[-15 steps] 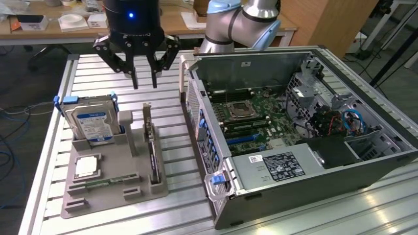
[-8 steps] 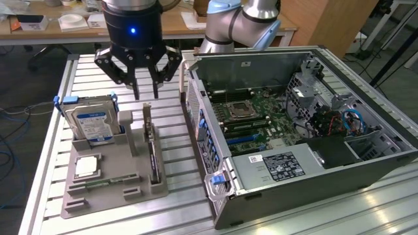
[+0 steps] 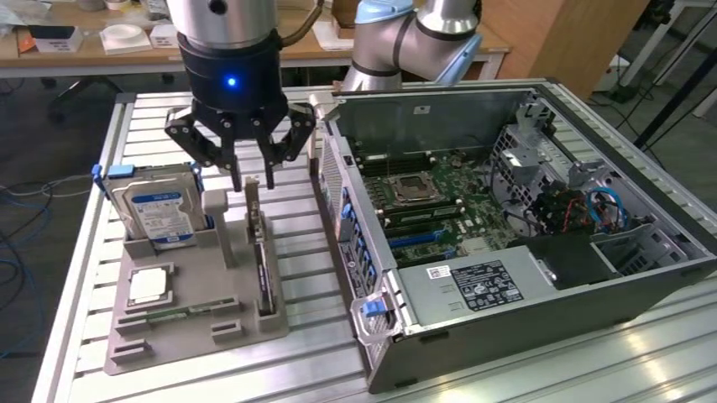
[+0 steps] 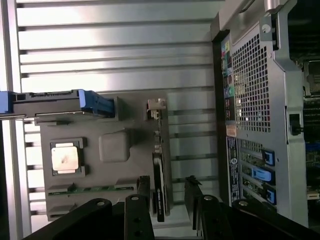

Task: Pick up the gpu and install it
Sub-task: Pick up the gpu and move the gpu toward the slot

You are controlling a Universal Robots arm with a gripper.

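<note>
Black gripper [image 3: 253,175], fingers [image 3: 237,172] spread, hangs upper-left of centre directly over the thin, dark-edged gpu card [image 3: 262,269], whose long axis runs down-frame.

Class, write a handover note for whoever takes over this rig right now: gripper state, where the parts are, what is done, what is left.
Gripper: open, above the gpu, not gripping it.
Gpu: stands on edge in the grey holder, beside the open case.
Done: gripper brought over the gpu.
Left: gpu not yet picked up, not yet installed in the case.
</note>
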